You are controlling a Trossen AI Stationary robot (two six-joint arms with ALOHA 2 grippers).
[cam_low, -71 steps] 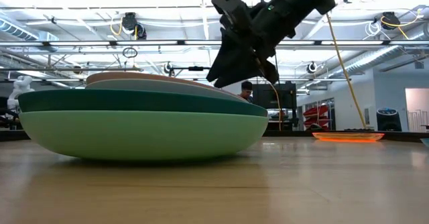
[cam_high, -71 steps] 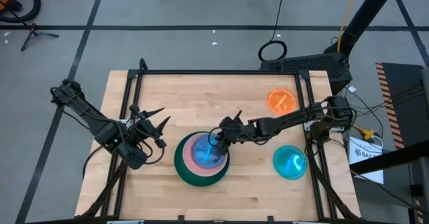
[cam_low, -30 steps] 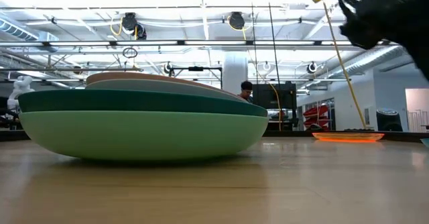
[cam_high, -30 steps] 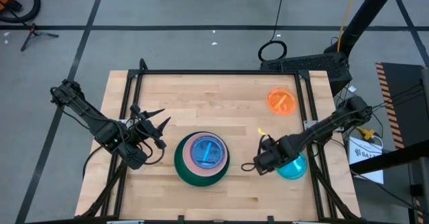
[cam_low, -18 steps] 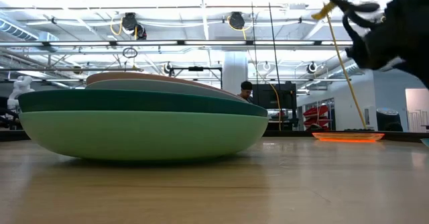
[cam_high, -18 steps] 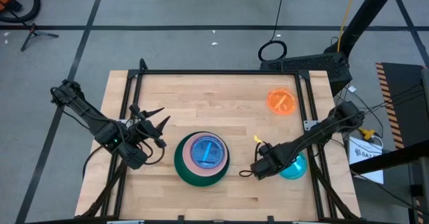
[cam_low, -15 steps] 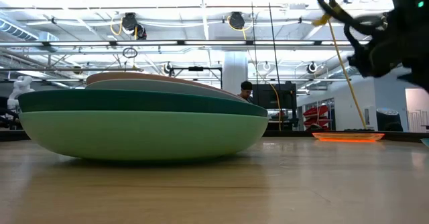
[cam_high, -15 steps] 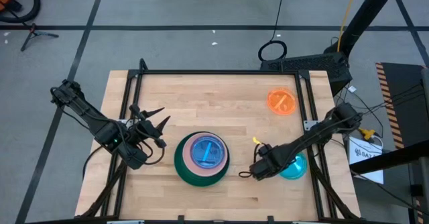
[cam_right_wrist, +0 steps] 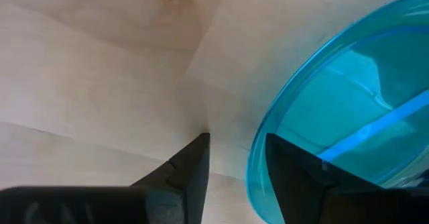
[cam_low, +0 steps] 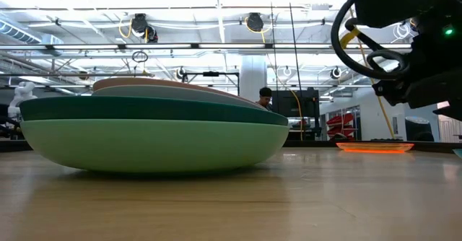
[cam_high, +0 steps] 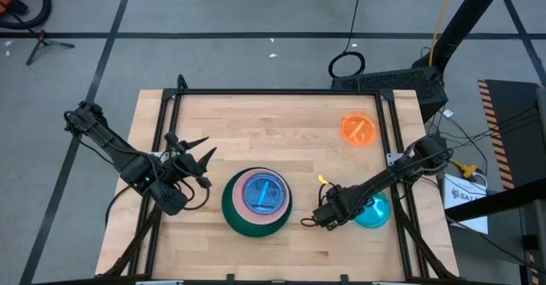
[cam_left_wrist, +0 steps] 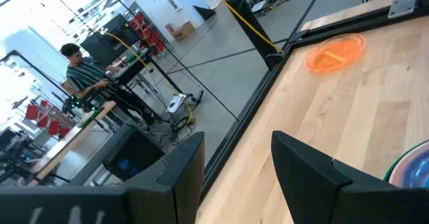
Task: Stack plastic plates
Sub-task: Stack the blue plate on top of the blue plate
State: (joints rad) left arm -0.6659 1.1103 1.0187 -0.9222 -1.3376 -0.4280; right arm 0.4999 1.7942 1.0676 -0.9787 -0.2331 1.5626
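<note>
A stack of plates [cam_high: 258,201] rests on the table. Its light green bottom plate [cam_low: 144,143] carries a dark green one, then pink ones, with a translucent blue plate [cam_high: 263,193] on top. A second translucent blue plate [cam_high: 375,212] lies flat near the right edge. My right gripper [cam_high: 327,214] hangs over that plate's left rim [cam_right_wrist: 258,157], open. One finger [cam_right_wrist: 191,167] is outside over the wood and the other [cam_right_wrist: 295,174] is over the inside; no touch shows. A bright orange plate [cam_high: 358,128] lies at far right. My left gripper [cam_high: 192,160] waits open, left of the stack.
A black frame [cam_high: 281,91] borders the table's far and side edges. Bare wood [cam_high: 256,131] lies between the stack and the far edge. In the low view my right arm [cam_low: 411,53] fills the upper right. A person [cam_left_wrist: 84,76] sits at a desk beyond the table.
My right gripper left the stack, where the translucent blue plate stays, and swung toward the table's right near corner. In the last second it has crept slightly left and down onto the second blue plate's left rim, staying open. The plates have not moved.
</note>
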